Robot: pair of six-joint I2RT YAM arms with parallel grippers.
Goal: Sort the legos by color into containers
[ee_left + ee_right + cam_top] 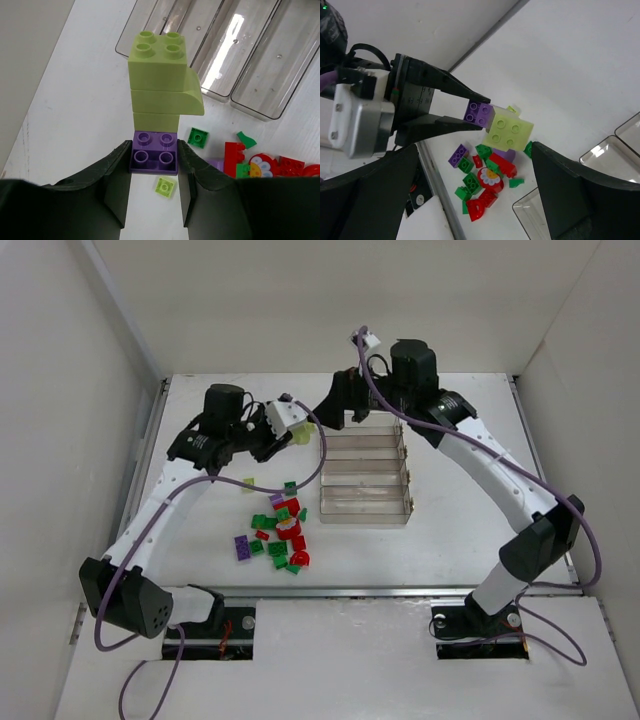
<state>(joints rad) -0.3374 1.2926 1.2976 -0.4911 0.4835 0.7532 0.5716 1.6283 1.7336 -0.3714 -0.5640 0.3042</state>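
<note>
My left gripper is shut on a purple brick that carries a stack of lime-green bricks, held above the table. From above, that gripper and its lime stack sit left of the clear four-compartment tray. My right gripper hovers by the tray's far left corner, open and empty. In its own view the right gripper faces the held purple brick and lime stack, apart from them. The remaining legos lie in a loose pile.
The pile mixes dark green, red and purple bricks plus a round red flower piece. A small lime plate lies alone on the table under the left gripper. The tray's compartments look empty. White walls enclose the table.
</note>
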